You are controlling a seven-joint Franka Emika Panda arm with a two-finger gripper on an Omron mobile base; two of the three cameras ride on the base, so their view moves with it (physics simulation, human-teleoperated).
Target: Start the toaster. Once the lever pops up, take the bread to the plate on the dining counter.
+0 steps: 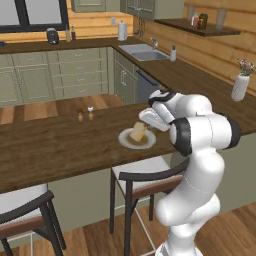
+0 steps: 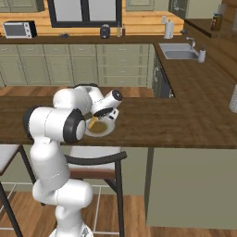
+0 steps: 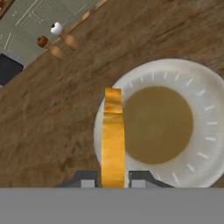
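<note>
Golden bread (image 3: 113, 135) pinched edge-on by fingers (image 3: 86, 180), above plate (image 3: 192, 74) rim, dining counter (image 3: 52, 127) around.

One bread slice (image 3: 113, 140) stands on edge over one round plate (image 3: 192, 78), the landmark for what follows. One dining counter (image 1: 60, 150) bears the plate. Two shakers stand beyond the plate on the counter: one brown-topped shaker (image 1: 80, 115) and one white-topped shaker (image 1: 90, 113). Two dark-framed stools sit below the counter: one stool (image 1: 145, 177) beneath the plate, one stool (image 1: 25, 207) well to its left. One gripper (image 3: 113, 181) is over the plate.
</note>
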